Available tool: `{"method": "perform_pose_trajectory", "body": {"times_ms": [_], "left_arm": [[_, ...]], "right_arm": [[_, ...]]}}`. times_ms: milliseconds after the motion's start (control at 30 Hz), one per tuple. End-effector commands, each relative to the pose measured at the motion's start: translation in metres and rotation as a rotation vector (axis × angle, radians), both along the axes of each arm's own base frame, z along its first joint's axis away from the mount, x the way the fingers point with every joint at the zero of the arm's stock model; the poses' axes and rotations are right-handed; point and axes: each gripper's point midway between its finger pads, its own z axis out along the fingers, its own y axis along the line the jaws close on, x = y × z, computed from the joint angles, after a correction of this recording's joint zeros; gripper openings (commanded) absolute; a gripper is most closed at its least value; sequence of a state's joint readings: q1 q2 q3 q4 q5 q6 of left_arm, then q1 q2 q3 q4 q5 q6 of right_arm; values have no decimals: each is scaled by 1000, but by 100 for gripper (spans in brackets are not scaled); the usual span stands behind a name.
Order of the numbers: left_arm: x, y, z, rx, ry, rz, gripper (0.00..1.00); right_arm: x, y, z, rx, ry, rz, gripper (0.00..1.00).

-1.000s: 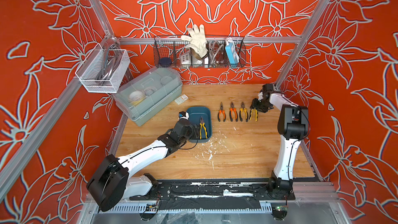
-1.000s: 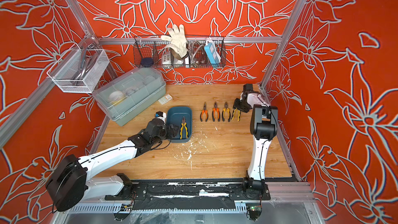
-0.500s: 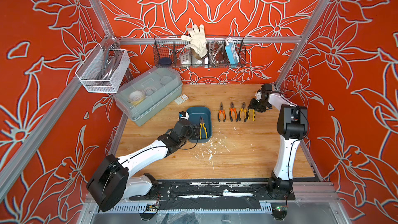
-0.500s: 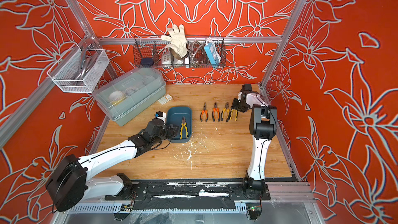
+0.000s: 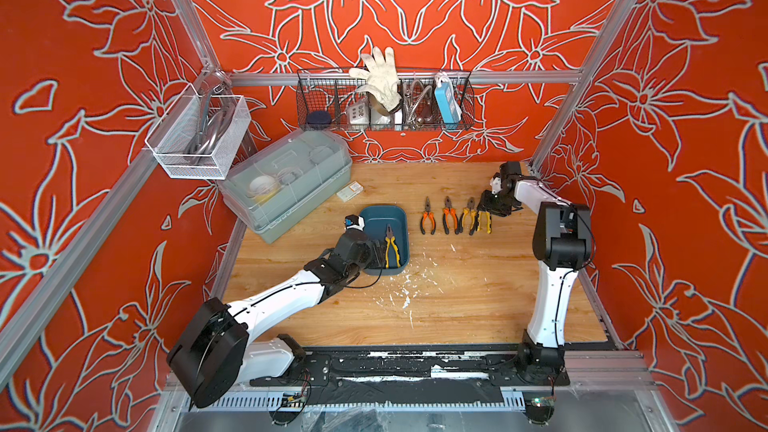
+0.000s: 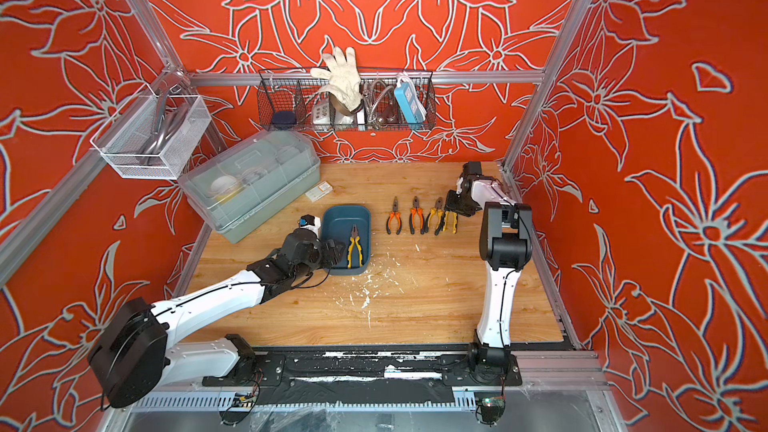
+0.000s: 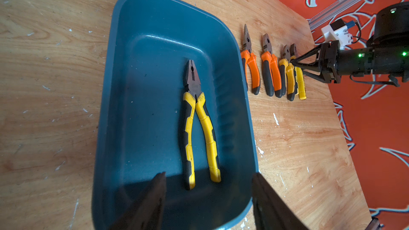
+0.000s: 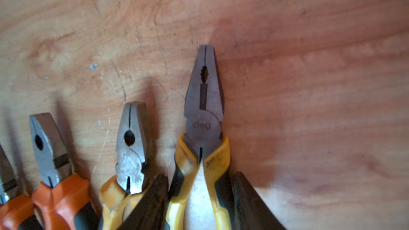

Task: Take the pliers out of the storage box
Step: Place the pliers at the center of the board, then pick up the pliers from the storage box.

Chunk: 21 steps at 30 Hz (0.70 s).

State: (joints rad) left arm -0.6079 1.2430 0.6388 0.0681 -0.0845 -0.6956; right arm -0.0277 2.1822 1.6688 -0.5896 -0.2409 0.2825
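Last yellow pliers [image 7: 194,129] lying in blue box [image 7: 137,40], frame centre. Left gripper [image 7: 208,174] hovering wide open, holding nothing. Right gripper [image 8: 200,174] pinching fourth pliers [image 8: 204,107], just slid closer to three other pliers [image 5: 448,220] right of box. One more waiting.

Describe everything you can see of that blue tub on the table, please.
The tub is a shallow, lidless box of smooth, slightly glossy dark teal plastic, rectangular with rounded corners. It sits flat on the wooden table. Inside lies only one pair of yellow-handled pliers, flat on its floor, nose toward the far end. The left claw hangs open over its near end; whether it touches the rim I cannot tell.
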Motion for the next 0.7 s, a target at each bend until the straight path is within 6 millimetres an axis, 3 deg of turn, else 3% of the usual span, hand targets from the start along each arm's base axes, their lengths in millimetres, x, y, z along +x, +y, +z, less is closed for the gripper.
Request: {"method": "perform_pose_trajectory", "body": {"times_ms": [0,133,300,400,467,567,667], "left_arm": [[0,1,3,9,-9,-5,63],[1,1,4,21,-7,-7,63],[2,3,1,43,0,0,63],[4,1,-3,52,19,-4,63],[5,-3,-6,61,37,-18,63],[8,-9,-13,81,64,-45,63],[10,-14,-21,111,94,-72,62]], "right_arm": [[-7,-1,33,-58,-51,-53,52],[-18,19,62,-102,-117,-61,51],[-50,55,95,-159,-254,0,53],[-83,75,98,-121,-318,20,54],[-108,88,87,-65,-357,33,54],[-126,111,81,23,-452,63,54],[-133,130,88,52,-537,83,54]]}}
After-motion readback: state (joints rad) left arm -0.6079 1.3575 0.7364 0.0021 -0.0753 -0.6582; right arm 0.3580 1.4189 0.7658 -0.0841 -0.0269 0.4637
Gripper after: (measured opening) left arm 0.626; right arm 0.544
